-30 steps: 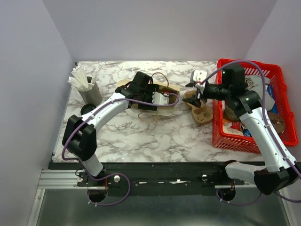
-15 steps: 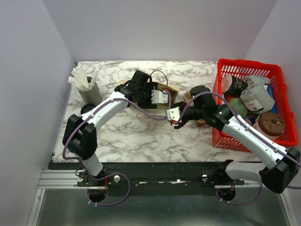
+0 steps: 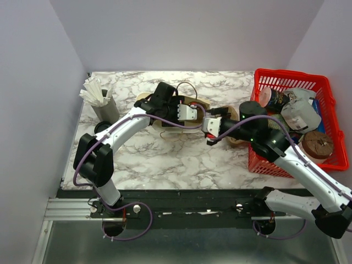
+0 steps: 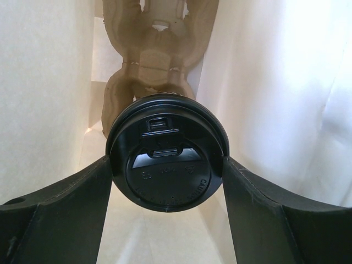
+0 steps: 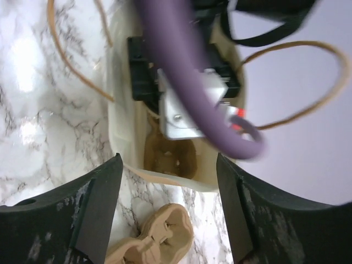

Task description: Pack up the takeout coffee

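Here, left end effector [image 4: 168, 168] grips the takeout coffee [image 4: 167, 146]; right end effector [image 5: 169, 165] gapes empty.

White-shelled left arm [image 3: 124, 127] and right arm [image 3: 308, 171], black joints [image 3: 94, 159], purple cables [image 5: 181, 71], scuffed matte-black gripper fingers [image 5: 93, 214].

The table [image 3: 165, 159] is white marble with grey veining. At the right of the overhead view stands a bright red basket [image 3: 261, 165]. The takeout coffee [image 4: 168, 165] shows a glossy black lid, between the cream walls of a paper bag [image 4: 49, 82], with a tan pulp carrier [image 4: 157, 49] above it in frame. A purple cable [image 5: 181, 66] crosses the right wrist view.
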You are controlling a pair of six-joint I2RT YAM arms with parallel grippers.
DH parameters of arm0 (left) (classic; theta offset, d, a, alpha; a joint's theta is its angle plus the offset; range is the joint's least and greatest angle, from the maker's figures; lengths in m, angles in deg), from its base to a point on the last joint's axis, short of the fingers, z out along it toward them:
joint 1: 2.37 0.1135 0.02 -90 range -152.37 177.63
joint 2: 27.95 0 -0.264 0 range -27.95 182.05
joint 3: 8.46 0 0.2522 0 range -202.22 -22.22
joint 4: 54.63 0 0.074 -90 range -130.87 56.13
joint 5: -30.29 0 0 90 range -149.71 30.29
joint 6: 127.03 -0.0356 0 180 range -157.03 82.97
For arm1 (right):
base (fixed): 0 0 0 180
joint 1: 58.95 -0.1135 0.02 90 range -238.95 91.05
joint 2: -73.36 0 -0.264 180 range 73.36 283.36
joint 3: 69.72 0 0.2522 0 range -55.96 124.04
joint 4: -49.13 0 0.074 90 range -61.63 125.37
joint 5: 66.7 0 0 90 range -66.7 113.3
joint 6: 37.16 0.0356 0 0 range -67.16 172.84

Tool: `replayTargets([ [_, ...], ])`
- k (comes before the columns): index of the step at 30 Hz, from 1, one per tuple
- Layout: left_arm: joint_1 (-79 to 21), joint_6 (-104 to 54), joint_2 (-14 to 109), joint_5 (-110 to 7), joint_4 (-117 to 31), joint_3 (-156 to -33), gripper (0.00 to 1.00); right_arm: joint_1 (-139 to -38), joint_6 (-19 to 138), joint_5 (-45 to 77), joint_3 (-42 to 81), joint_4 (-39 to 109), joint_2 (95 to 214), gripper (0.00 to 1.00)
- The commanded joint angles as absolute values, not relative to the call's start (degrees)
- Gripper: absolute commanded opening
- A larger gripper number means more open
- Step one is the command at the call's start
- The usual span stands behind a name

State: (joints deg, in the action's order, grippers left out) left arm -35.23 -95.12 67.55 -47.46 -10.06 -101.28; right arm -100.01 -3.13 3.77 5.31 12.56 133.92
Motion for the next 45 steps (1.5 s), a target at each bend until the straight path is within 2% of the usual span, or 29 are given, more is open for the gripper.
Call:
replayTargets([
  [1,-35.77,-93.28,68.73,-45.29,-8.0,-102.2,0.0,-100.35,3.26,5.46,8.9,9.28,130.23,0.79],
  [9,-35.77,-89.69,69.96,-44.59,-6.24,-104.92,0.0,-100.35,-9.81,-4.29,-0.92,4.25,126.36,0.71],
  [14,-35.68,-88.28,70.22,-43.63,-4.58,-105.36,0.0,-100.44,-15.98,-5.54,-7.62,12.85,127.23,0.69],
  [22,-35.68,-86.43,69.78,-43.45,-4.4,-105.27,0.0,-102.9,-12.38,0.18,-4.55,25.34,136.81,0.66],
  [31,-35.68,-85.82,70.57,-43.62,-5.01,-105.8,0.0,-104.66,-11.32,3.33,-4.11,29.47,142.96,0.66],
  [37,-35.68,-85.37,71.01,-43.97,-4.75,-106.59,0.0,-105.53,-11.59,7.99,-1.74,29.65,148.68,0.6],
  [40,-35.68,-85.37,70.84,-44.32,-4.66,-106.59,0.0,-105.54,-11.67,9.84,-1.21,29.22,150.44,0.54],
  [43,-35.68,-85.2,70.75,-44.68,-4.48,-106.68,0.0,-105.71,-11.41,10.99,-0.59,27.64,151.06,0.38],
  [44,-35.68,-85.11,70.75,-44.68,-4.4,-106.68,0.0,-105.62,-11.06,11.08,-0.5,27.37,151.06,0.29],
  [45,-35.68,-85.02,70.58,-44.68,-4.4,-106.77,0.0,-105.71,-11.06,10.9,-0.5,27.11,150.8,0.24],
])
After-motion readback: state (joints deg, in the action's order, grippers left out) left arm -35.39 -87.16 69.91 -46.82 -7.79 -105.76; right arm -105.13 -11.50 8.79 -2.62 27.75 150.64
